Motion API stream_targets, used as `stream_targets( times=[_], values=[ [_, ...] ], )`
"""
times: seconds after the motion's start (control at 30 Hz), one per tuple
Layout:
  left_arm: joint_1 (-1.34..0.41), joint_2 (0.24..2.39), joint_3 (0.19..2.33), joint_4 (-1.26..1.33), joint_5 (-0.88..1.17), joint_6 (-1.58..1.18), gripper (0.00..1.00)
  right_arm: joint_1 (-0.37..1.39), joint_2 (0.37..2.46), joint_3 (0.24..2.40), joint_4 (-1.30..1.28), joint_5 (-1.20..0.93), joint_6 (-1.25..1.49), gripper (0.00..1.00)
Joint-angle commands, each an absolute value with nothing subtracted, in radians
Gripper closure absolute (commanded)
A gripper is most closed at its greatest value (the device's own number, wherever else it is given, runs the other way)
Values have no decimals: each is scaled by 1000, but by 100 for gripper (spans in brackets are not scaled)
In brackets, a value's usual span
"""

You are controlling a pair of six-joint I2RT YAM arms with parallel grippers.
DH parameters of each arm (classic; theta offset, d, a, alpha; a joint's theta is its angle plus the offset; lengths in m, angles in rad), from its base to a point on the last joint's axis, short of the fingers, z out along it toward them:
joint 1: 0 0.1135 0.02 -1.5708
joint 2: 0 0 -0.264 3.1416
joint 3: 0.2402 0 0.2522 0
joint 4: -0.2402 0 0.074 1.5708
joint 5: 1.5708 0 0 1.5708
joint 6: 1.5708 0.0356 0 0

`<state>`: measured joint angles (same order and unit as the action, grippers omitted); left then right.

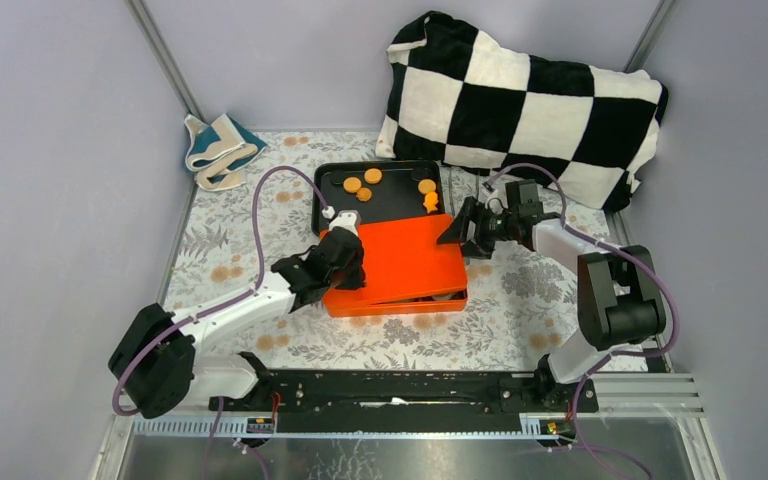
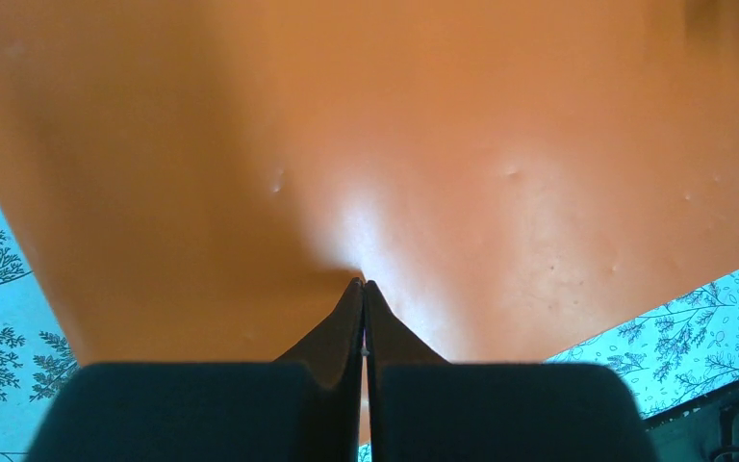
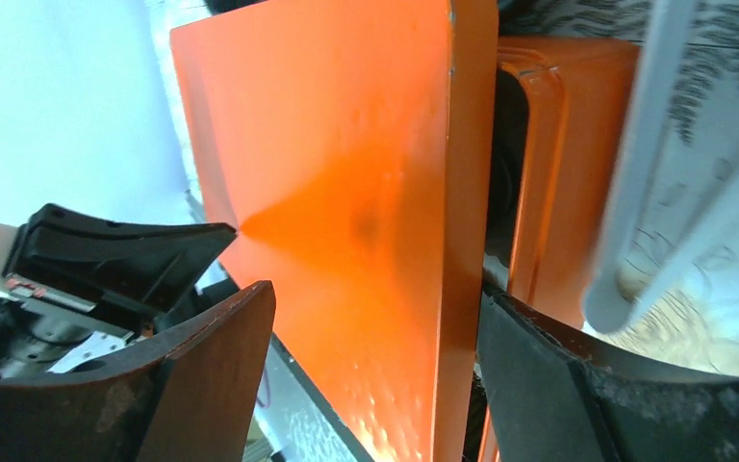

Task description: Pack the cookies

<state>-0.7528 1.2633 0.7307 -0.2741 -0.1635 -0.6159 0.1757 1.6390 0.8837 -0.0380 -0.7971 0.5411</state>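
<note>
Orange lid (image 1: 400,262) lies askew over the orange box in front of the black tray (image 1: 397,196), mid-frame on the tabletop (image 1: 520,300), not yet seated. Left pincer (image 2: 364,284), jaws together, touches its top, while the right pincer (image 3: 377,298) stands apart astride its right edge. Five cookies (image 1: 373,176) sit uncovered in the tray's upper half.

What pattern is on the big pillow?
Black and white checks cover the pillow; the top external view shows it best.
</note>
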Motion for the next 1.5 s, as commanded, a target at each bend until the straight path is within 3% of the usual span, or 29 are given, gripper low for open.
stream_targets(
  times=[0.0,0.47,0.63,0.8,1.17,1.37,1.47],
  values=[
    [-759,1275,733,-216,-150,-612,100,167,1551,954,-268,-558,461,19],
    [-760,1307,731,-195,-113,-620,100,167,1421,959,-440,-323,466,24],
    [-704,1191,827,-349,-291,-635,100,167,1446,957,-447,-205,469,30],
    [-609,1200,958,-327,-295,-560,100,167,1467,953,-444,-168,474,34],
    [-582,1783,1302,-227,-162,-509,100,168,1394,806,-471,-246,481,97],
    [-583,1877,1347,-214,-132,-492,100,194,1098,771,-657,-307,436,100],
    [-582,1915,1362,-211,-83,-492,100,300,1044,797,-763,-286,409,100]
  ],
)
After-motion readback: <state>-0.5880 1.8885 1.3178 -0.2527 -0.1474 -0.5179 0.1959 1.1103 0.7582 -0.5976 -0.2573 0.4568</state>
